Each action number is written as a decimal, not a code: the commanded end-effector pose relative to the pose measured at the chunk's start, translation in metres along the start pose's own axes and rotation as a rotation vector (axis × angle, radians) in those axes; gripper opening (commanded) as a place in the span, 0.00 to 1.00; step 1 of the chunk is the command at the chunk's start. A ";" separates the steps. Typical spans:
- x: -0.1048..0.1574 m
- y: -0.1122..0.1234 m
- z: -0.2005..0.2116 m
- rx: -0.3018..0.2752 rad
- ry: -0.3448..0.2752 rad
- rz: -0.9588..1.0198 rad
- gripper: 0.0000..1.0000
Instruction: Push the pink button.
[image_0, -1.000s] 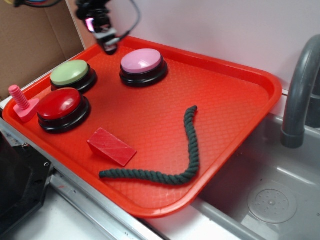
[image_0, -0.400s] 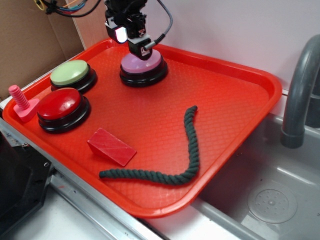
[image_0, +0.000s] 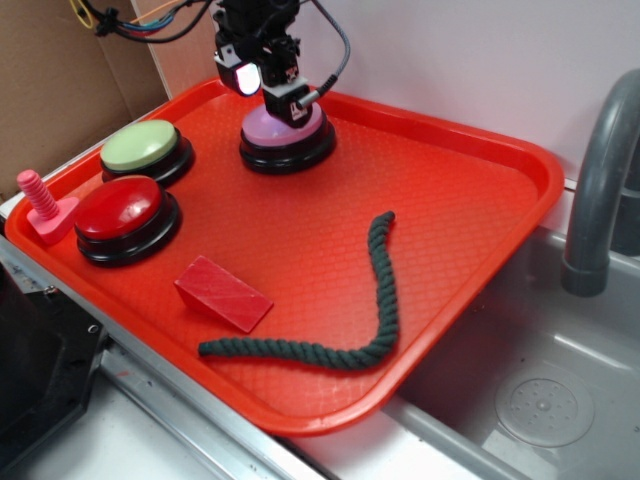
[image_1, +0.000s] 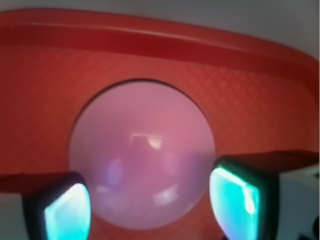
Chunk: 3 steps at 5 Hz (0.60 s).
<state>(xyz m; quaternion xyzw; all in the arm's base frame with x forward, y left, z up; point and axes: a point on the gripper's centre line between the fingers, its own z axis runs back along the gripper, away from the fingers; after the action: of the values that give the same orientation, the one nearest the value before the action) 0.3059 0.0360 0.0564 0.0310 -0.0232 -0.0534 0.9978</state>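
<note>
The pink button (image_0: 263, 127), a pale pink dome on a black base, stands at the back of the red tray (image_0: 480, 190). My gripper (image_0: 284, 108) hangs directly over its dome, with the tips at or very near the top; contact cannot be told. In the wrist view the pink button (image_1: 142, 150) fills the centre. There my gripper (image_1: 150, 207) is open, one fingertip on each side of the dome's near edge and nothing held between them.
A green-topped button (image_0: 140, 146) and a red-topped button (image_0: 118, 208) sit at the tray's left. A pink bolt toy (image_0: 40, 204) stands on the left rim. Nearer the front lie a red wedge block (image_0: 222, 292) and a dark green rope (image_0: 372, 310). To the right are a sink (image_0: 545, 400) and faucet (image_0: 600, 190).
My gripper has moved right from the tray's back left corner to above the pink button, then shifted slightly further over its dome. Everything else is unmoved.
</note>
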 end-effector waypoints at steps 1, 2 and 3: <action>0.014 -0.005 -0.005 -0.028 -0.041 0.047 1.00; 0.014 -0.005 0.012 0.014 -0.021 0.000 1.00; 0.009 -0.003 0.029 0.019 -0.020 -0.059 1.00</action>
<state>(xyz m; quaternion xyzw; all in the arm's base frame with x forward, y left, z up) 0.2969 0.0269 0.0563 0.0345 0.0131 -0.0821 0.9959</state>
